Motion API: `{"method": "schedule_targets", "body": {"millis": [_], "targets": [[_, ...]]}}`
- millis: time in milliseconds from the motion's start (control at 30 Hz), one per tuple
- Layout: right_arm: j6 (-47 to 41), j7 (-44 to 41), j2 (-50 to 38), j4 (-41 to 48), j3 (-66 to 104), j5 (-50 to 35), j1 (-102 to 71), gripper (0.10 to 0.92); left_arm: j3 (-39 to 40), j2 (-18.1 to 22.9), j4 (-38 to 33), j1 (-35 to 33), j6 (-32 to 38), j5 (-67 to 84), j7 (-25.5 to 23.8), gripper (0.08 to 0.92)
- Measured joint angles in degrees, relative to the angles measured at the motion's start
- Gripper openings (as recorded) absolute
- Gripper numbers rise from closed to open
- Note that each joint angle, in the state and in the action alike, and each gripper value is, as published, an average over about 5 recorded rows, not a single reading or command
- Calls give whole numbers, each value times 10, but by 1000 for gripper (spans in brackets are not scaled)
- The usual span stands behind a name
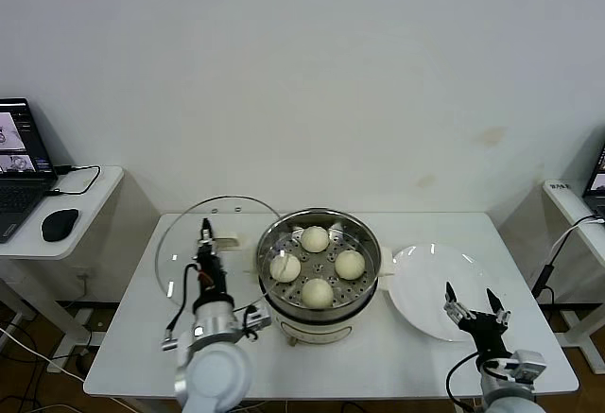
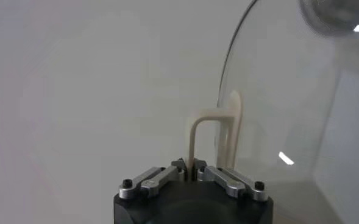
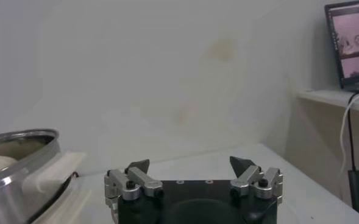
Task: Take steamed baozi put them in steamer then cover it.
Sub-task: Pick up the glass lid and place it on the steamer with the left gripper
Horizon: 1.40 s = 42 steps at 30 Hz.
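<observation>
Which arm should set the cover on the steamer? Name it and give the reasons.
Left. The left gripper is shut on the cover handle, holding the lid tilted beside the steamer, with four baozi inside. The right gripper hangs open over the white plate.

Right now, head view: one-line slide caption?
Four baozi sit in the steamer; left pincer grips the tilted glass cover by its handle, right pincer open over the plate.

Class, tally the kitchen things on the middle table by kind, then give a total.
Steamed baozi: 4
Steamer: 1
Glass cover: 1
White plate: 1
Total: 7
</observation>
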<state>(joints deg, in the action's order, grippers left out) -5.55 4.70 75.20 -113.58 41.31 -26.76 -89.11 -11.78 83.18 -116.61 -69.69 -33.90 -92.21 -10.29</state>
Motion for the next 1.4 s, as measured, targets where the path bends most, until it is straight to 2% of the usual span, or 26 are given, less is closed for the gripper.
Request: {"method": "schedule_targets", "body": {"millis": [700, 1067, 1400], "targets": [[0, -2, 18, 16, 9, 13, 4, 823, 126, 67, 86, 96, -6, -33, -50, 147], [3, -3, 21, 23, 11, 15, 8, 823, 164, 80, 122, 113, -7, -35, -56, 147], [3, -4, 22, 28, 9, 18, 8, 823, 168, 85, 145, 126, -7, -32, -61, 147]]}}
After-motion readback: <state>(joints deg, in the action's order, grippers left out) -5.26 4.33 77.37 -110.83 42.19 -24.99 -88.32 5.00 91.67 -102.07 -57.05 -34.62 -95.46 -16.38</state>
